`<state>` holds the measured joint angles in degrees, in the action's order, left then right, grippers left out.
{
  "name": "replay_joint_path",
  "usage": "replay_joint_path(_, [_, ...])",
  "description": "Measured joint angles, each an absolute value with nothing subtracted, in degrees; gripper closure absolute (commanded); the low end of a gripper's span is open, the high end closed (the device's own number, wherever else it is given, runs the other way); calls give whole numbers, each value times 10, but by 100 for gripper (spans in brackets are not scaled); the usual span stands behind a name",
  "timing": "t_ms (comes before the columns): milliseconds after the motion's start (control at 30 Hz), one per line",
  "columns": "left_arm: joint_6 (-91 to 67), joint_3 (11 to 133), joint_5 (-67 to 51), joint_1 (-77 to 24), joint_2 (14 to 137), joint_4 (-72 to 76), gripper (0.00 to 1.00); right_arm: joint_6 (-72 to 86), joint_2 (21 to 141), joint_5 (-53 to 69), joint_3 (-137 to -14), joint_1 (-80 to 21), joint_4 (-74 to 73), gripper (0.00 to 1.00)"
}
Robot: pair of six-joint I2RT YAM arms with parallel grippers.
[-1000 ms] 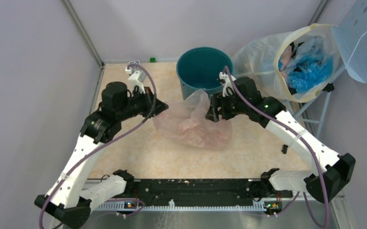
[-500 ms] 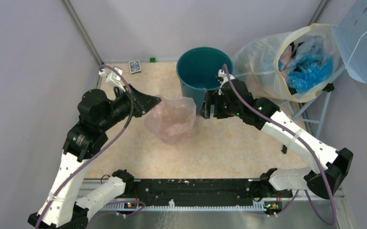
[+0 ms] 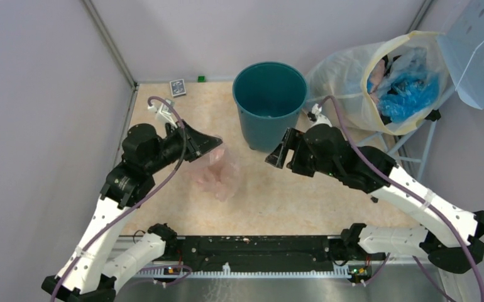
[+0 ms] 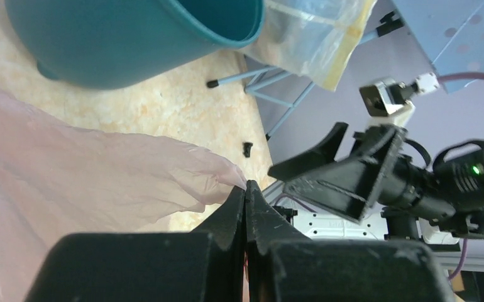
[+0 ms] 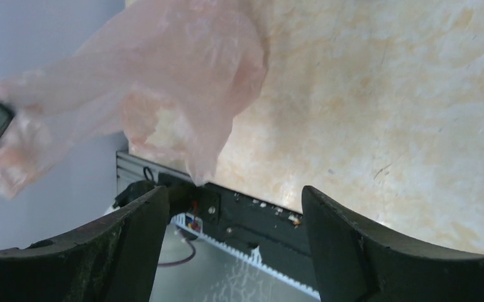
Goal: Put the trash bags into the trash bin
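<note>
Now the job is to carry the bag (image 3: 217,176) over the bin (image 3: 269,104), which stands toward 1 o'clock from it in the top view. To do it well, I judge the left gripper (image 3: 209,143) should lift higher first, so the hanging tail clears the rim. It should then travel toward 1 o'clock until the whole bag hangs over the mouth, and only then let go. Released too low or too early, the thin film could drape over the rim or slide down outside. The left gripper's jaws are pressed tight together on a fold of the bag, as the left wrist view shows. The rest hangs loose below it, either clear of the table (image 3: 302,195) or just brushing it; I cannot tell which. The right gripper (image 3: 278,155) sits at 3 o'clock from the bag, near the foot of the bin, jaws spread wide, holding and touching nothing
</note>
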<state>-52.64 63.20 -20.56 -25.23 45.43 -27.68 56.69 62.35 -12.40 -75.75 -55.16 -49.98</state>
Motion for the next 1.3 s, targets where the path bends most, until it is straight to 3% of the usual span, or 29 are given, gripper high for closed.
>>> replay_joint_path(167, [-542, 610, -218, -252, 474, -264, 100, 618, 603, -148, -720, -638, -487, 21])
replay_joint_path(367, [-543, 611, -232, -252, 475, -244, 100, 593, 701, -188, -720, -710, -439, 25])
replay_joint_path(567, [-536, 632, -233, -252, 484, -250, 100, 559, 740, -232, -682, -712, -352, 42])
replay_joint_path(700, [-521, 667, -234, -252, 499, -259, 100, 552, 756, -243, -675, -699, -303, 45])
replay_joint_path(1100, [-496, 691, -229, -252, 500, -284, 100, 476, 771, -214, -652, -662, -234, 26])
replay_joint_path(1300, [-497, 691, -231, -252, 517, -281, 100, 414, 643, -186, -615, -662, -227, 22])
